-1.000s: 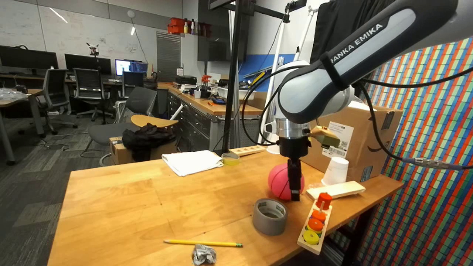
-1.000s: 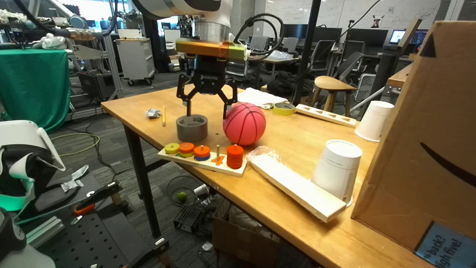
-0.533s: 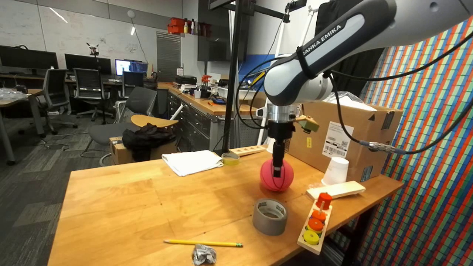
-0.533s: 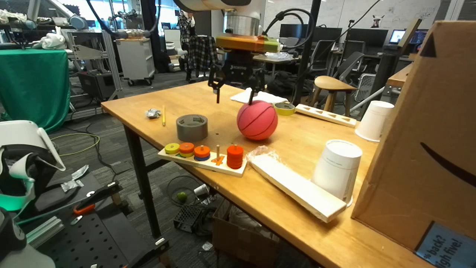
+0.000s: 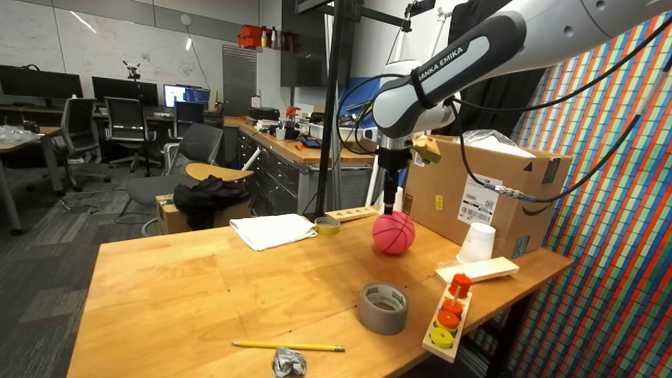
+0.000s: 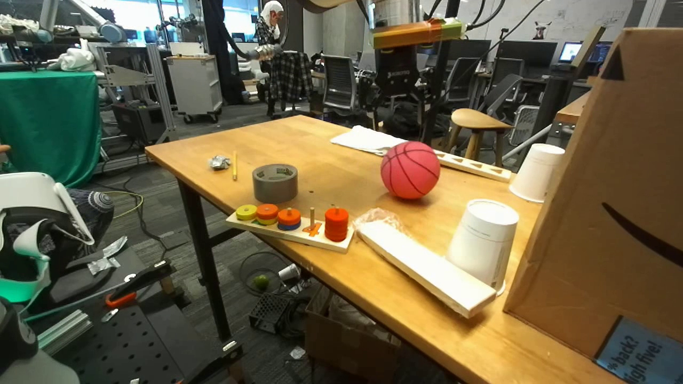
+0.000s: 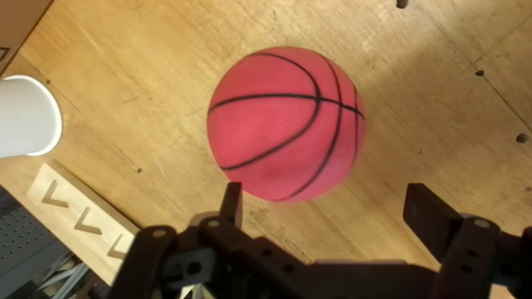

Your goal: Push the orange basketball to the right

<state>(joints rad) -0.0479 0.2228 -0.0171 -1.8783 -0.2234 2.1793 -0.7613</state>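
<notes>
So the orange basketball (image 6: pixel 410 170) (pretty much pink on camera tbh) is sitting on the desk (image 6: pixel 331 176), well apart from the grey tape roll (image 6: pixel 275 186) and to its right in an exterior view, with the near white cup (image 6: pixel 483 240) further right and nearer. The claw (image 7: pixel 326 186) is spread wide with nothing pinched, up around the top of the ball; in the wrist view one fingertip (image 7: pixel 233 203) overlaps the ball's edge, but I honestly can't tell if they touch. My read: tail end of the push, since the claw seems too high to shove sideways much. If that's far enough right, the next move is just up and away without clipping the ball. If not, I'd drop the claw on the ball's left side and nudge it right, slow and low, because a round thing like that will probably roll on by itself and could bump the far cup (image 6: pixel 537 173).
</notes>
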